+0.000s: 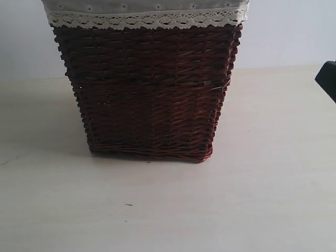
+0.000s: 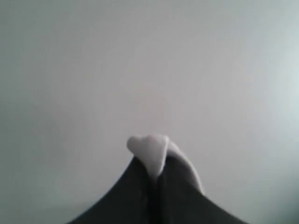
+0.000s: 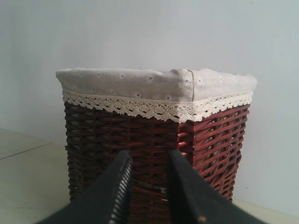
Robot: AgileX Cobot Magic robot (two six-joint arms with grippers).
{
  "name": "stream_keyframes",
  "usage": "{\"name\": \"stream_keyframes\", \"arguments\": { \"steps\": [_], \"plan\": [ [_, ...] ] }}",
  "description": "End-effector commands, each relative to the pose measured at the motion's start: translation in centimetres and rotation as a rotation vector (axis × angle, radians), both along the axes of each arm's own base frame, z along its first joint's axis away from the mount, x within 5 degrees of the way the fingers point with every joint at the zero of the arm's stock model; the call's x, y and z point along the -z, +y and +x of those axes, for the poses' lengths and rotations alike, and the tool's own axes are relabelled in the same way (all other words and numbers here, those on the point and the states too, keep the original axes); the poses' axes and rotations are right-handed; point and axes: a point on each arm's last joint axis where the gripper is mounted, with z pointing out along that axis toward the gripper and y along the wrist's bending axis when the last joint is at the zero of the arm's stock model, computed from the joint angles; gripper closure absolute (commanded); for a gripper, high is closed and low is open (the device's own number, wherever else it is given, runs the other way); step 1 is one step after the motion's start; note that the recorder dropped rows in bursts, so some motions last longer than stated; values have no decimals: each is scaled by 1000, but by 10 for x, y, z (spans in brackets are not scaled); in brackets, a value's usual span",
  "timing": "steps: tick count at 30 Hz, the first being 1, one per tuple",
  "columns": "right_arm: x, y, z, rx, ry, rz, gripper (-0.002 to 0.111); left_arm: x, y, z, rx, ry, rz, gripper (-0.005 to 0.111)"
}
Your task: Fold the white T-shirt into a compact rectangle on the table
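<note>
Looking first at the exterior view, you see a dark wicker basket [image 1: 149, 94] standing upright on the table [image 1: 157, 210], toward the back and a little left of the middle, its top cut off by the upper edge. A pale liner [image 1: 142, 8] folds over its rim, ending in a lace trim [image 1: 147, 21] that lies against the weave. A black shape [image 1: 328, 79] pokes in at the right edge, above the table and well apart from the basket; too little of it shows for you to name the part. The basket's inside is hidden, so you cannot tell from here where the white T-shirt lies.

In the left wrist view, the left gripper [image 2: 152, 163] is blurred against a plain pale grey ground. Its dark fingers [image 2: 133, 191] are clenched together with no gap between them. A small pale lump [image 2: 149, 149] sits at the tips and runs down one finger. It is too blurred for you to tell whether it is cloth or part of the finger.

In the right wrist view, the right gripper [image 3: 149, 158] faces a corner of the basket. Its two dark fingers [image 3: 117, 191] are released, standing apart with nothing between them; the red-brown weave shows through the gap. You cannot tell how near the tips are to the basket. The table shows beside the basket's foot, and a pale wall [image 3: 149, 32] rises behind it.
</note>
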Motion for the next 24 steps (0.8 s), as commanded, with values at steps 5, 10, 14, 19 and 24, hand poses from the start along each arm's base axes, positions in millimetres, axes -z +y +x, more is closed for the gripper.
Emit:
{"name": "stream_keyframes", "arguments": {
  "steps": [5,10,14,19,24],
  "plan": [
    [-2,0,1,-3,-1,0,81,30,-65,23,609,214,59,107],
    [-1,0,1,1,7,6,81,32,-68,13,703,258,70,107],
    [0,2,0,-29,26,20,75,40,-71,0,802,331,154,107],
    [0,3,-1,-42,35,27,66,78,-89,-4,954,490,313,107],
    [0,3,0,-36,39,26,66,146,-100,24,791,675,601,107]
  ]
}}
